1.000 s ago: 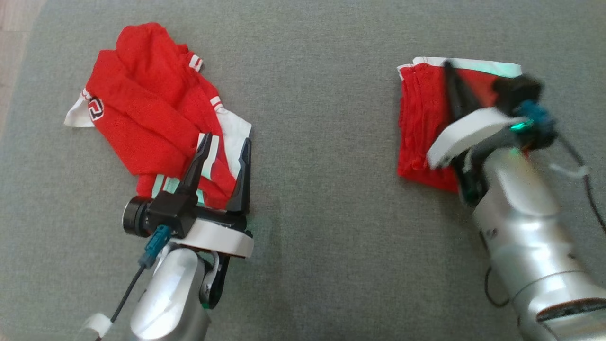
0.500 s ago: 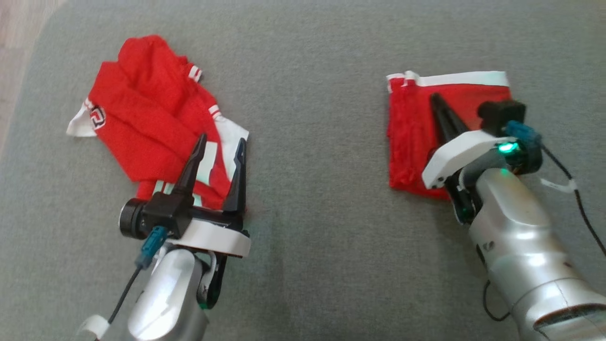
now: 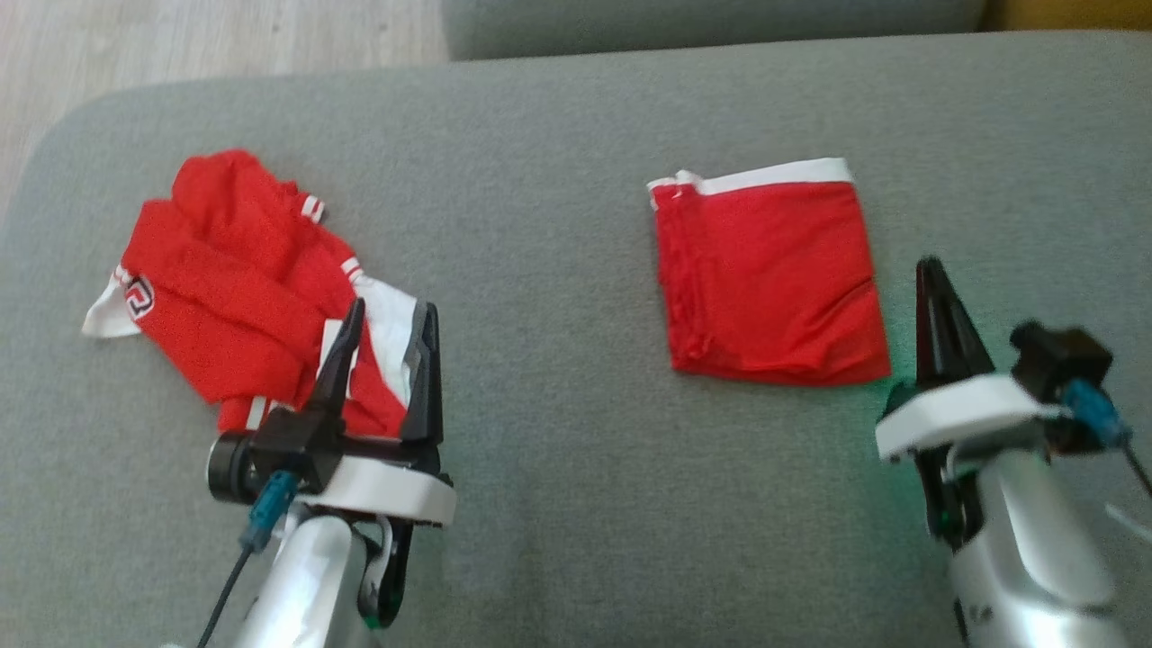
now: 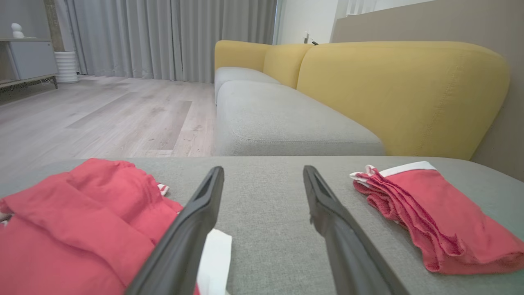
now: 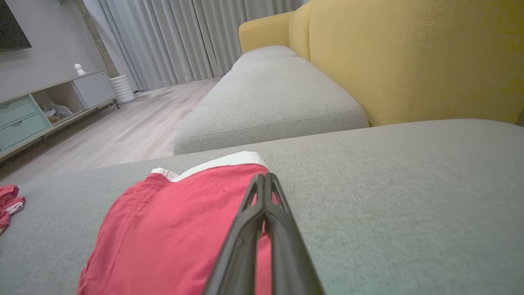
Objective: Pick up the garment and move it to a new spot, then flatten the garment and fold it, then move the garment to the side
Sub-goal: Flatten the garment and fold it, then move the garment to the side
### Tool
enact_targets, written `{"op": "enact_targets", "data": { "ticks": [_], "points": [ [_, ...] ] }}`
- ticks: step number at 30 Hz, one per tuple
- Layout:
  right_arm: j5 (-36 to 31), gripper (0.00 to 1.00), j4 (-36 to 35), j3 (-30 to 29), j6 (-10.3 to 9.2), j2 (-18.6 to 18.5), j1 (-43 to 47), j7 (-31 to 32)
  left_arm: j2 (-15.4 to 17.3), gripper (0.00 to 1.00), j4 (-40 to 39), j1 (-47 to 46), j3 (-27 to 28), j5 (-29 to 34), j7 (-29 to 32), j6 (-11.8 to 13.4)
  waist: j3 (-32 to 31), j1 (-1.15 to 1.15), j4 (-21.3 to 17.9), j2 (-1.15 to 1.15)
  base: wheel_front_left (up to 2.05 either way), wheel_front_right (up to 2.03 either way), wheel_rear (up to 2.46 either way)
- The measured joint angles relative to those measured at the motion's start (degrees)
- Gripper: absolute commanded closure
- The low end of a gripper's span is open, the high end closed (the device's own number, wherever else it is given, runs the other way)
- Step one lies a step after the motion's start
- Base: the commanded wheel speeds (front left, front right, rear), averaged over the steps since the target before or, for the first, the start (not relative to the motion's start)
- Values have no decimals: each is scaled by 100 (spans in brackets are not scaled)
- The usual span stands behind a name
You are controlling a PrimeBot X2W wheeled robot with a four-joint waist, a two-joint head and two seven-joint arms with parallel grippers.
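Two red garments on the grey sofa seat.

Head view: folded garment lies flat at 3 o'clock, roughly square, with a white band along its 12 o'clock edge. Layers bunch at its 9 o'clock edge; can't count them.

Crumpled garment sits at 9 o'clock, well apart from it. The badge on it is cut by a fold, unreadable.

Left jaws at 8 o'clock: wide open, nothing in them. Their fingers sit over the crumpled garment's 4 o'clock corner and hide part of its white panel. Can't tell if they touch the cloth. Left wrist view crops that garment at the frame's 9 and 6 o'clock edges.

Right jaws at 4 o'clock: pressed fully together, empty. Tip is just beside the folded garment's 3 o'clock edge, not on it. In the right wrist view the closed fingers overlap the cloth, so that gap doesn't read there. The garment's near end is cut off at 6 o'clock.

Yellow backrest and wood floor lie beyond.
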Motion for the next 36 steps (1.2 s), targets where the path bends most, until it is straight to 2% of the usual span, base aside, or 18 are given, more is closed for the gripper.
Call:
{"op": "enact_targets", "data": {
  "ticks": [1, 2, 3, 9, 18, 27, 32, 35, 36],
  "points": [
    [-27, 76, -97, -12, 0, 14, 119, 0, 0, 0, -5, 32, 1, 0, 0, 1, -42, 0, -32, 0, 0, 0, 0],
    [-52, 26, -186, -14, 0, 21, 236, 0, 0, 0, -21, 66, 1, 0, -1, 3, -81, 0, -62, 0, 0, 0, 0],
    [-52, 0, -186, -14, 0, 21, 236, 0, 0, 0, -21, 66, 1, 0, -1, 3, -81, 0, -62, 0, 0, 0, 0],
    [-90, 0, -511, 9, 0, 54, 780, 0, 0, 0, -49, 283, 11, 0, 0, 26, -198, 0, -167, 0, 0, 0, 0],
    [-93, 0, -452, -45, 0, 73, 694, 2, 1, 0, -54, 331, -13, -1, 0, 40, -98, 1, -105, 0, 0, 0, 0],
    [-31, 0, 899, -279, 0, 71, -699, 761, 0, 0, -43, 103, -82, -1, 0, 21, 262, 2, 148, 0, 0, 0, 0],
    [-326, 0, 1902, -644, 0, 65, -1234, 1151, 0, 0, -25, -23, -191, -2, 0, 16, 422, 2, 340, 0, 0, 0, 0],
    [-290, 0, 2278, -630, 0, 7, -1547, 1246, 0, 0, -15, -27, -201, -3, 0, 24, 469, 1, 433, 0, 0, 0, 0],
    [-326, 6, 2393, -568, 0, -15, -1660, 1255, 1, 0, -9, -27, -199, -3, 0, 24, 476, 1, 452, 0, 0, 0, 0]
  ]
}}
